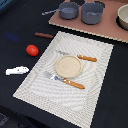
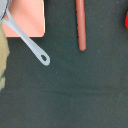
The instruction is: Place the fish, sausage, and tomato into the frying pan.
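Exterior view looked down obliquely from afar, wrist view faced straight down, close, both showed thin reddish-brown sausage [image 1: 44, 35] [image 2: 81, 25], long grey pan handle [image 1: 50, 12] [image 2: 27, 39].

No legible text, labels, brands, nos. or signs found in either view. Checked placemat [image 1: 95, 75] and items around it, incl. frying pan [image 1: 68, 10]: all surfaces unmarked at this resolution.
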Tool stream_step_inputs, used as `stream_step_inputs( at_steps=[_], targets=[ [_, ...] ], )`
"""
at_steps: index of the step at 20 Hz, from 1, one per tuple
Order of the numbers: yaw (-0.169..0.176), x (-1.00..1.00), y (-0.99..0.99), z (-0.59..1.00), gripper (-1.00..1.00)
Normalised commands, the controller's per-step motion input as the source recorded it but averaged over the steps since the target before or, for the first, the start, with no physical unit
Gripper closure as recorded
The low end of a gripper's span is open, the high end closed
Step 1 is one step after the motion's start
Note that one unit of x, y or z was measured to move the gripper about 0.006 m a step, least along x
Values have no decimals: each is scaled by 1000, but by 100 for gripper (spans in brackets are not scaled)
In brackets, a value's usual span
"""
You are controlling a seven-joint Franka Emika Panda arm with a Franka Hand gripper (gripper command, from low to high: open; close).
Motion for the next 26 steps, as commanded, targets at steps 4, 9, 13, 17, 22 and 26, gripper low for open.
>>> stream_step_inputs(
  at_steps=[4, 9, 13, 17, 22, 26],
  targets=[
    [80, 272, -837, -378, -100],
    [76, 169, -887, -376, -100],
    [73, 26, -950, -384, -100],
    [62, 0, -983, -419, -100],
    [45, -128, -908, -438, -100],
    [44, -77, -916, -404, -100]
  ],
)
